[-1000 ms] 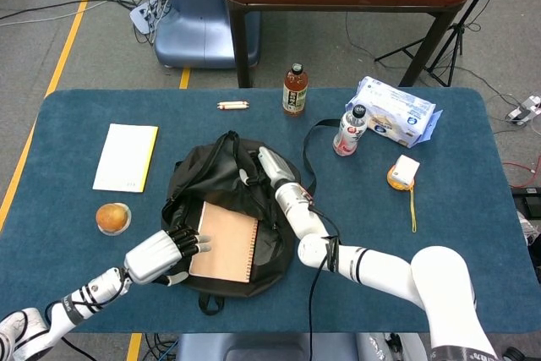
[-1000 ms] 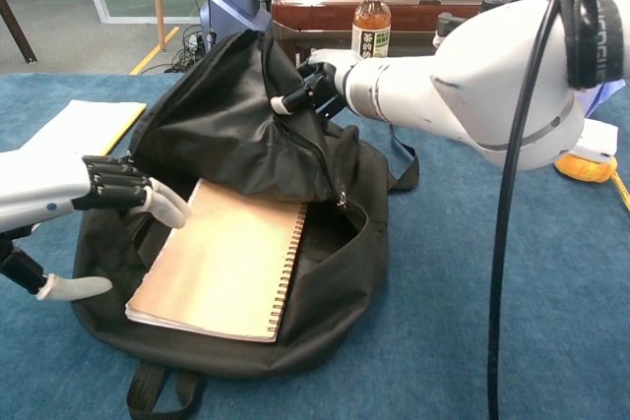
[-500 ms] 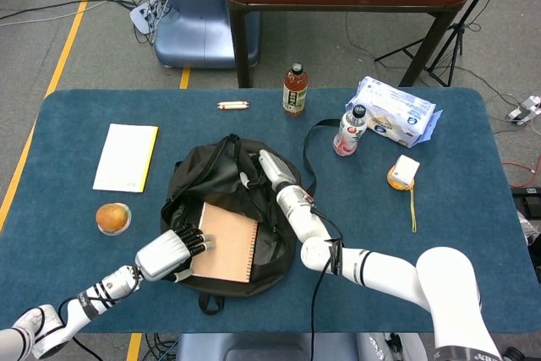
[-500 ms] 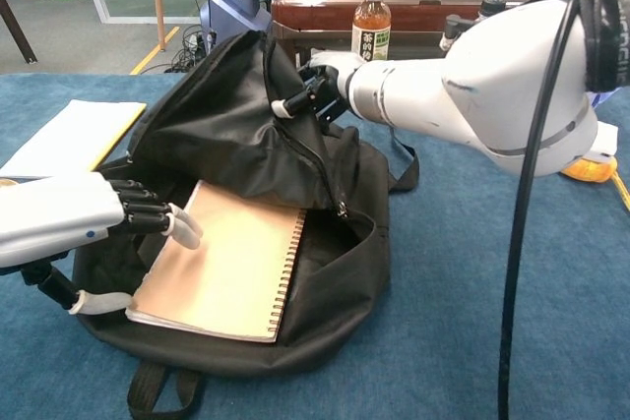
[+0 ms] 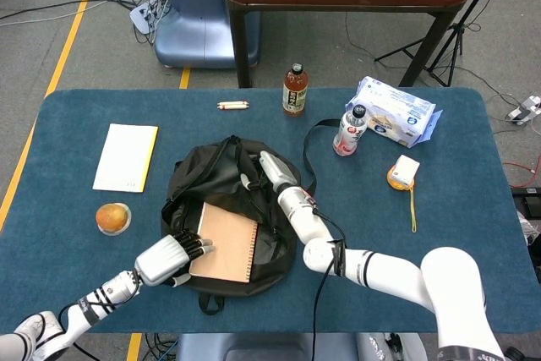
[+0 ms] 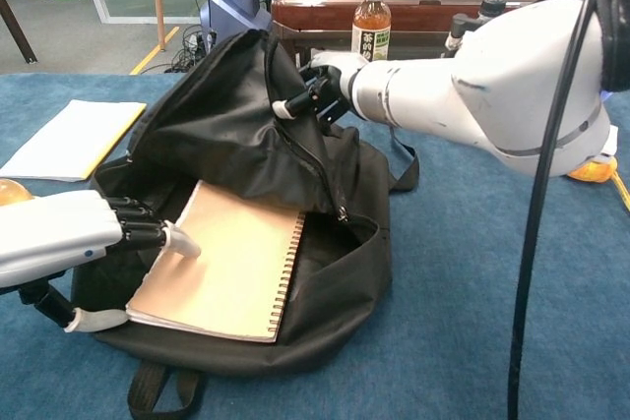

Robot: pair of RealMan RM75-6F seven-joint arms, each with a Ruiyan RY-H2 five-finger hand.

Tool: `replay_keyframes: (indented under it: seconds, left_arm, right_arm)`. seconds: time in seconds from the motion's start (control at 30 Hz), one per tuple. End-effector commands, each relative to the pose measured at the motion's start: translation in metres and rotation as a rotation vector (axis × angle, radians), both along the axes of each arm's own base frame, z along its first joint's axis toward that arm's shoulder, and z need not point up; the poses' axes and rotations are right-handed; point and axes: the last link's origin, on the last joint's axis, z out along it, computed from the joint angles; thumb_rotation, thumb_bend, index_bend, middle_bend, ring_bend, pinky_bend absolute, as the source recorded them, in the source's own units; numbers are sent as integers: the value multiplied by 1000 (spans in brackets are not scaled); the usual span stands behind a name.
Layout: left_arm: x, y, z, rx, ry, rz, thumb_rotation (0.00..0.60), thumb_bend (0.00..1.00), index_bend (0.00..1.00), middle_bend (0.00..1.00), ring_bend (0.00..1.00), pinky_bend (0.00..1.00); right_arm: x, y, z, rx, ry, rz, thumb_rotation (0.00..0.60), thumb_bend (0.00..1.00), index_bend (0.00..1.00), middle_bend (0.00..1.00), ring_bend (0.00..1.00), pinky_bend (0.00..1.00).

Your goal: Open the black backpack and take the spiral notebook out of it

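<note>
The black backpack (image 5: 221,183) lies unzipped in the middle of the blue table, and its flap (image 6: 221,130) is held up. My right hand (image 6: 320,89) grips the top edge of that flap (image 5: 269,166). Inside the opening lies the tan spiral notebook (image 6: 228,265), with its wire binding on the right (image 5: 225,243). My left hand (image 6: 123,235) reaches in from the left. Its fingertips (image 6: 183,244) rest on the cover near the left edge, and its thumb sits low by the notebook's near corner. In the head view the left hand (image 5: 169,258) is at the notebook's left edge.
A white and yellow notepad (image 5: 125,156) and a bun (image 5: 112,218) lie to the left. Behind the backpack are a tea bottle (image 5: 294,90), a white bottle (image 5: 349,130), a wipes pack (image 5: 395,110), a tape measure (image 5: 404,173) and small sticks (image 5: 232,106).
My left hand has sunk lower and drawn toward the near edge, and its fingertips have come down onto the notebook's cover. The right hand still holds the flap up.
</note>
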Motion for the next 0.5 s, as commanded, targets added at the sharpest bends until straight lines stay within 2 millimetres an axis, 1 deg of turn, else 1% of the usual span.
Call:
replay_keyframes:
  seconds: [0.03, 0.3, 0.5]
  left_arm:
    - [2, 0, -2, 6, -8, 0, 600, 254, 147, 214, 199, 177]
    - [5, 4, -9, 19, -1, -1, 600, 230, 102, 177, 189, 177]
    - [2, -6, -6, 20, 29, 17, 600, 221, 45, 124, 159, 177]
  right_arm:
    - [0, 0, 0, 0, 0, 0, 600, 647, 867, 667, 666, 791]
    - [-4, -2, 1, 3, -5, -9, 600, 647, 867, 667, 665, 791]
    - [-6, -3, 2, 3, -8, -13, 600, 647, 867, 667, 666, 791]
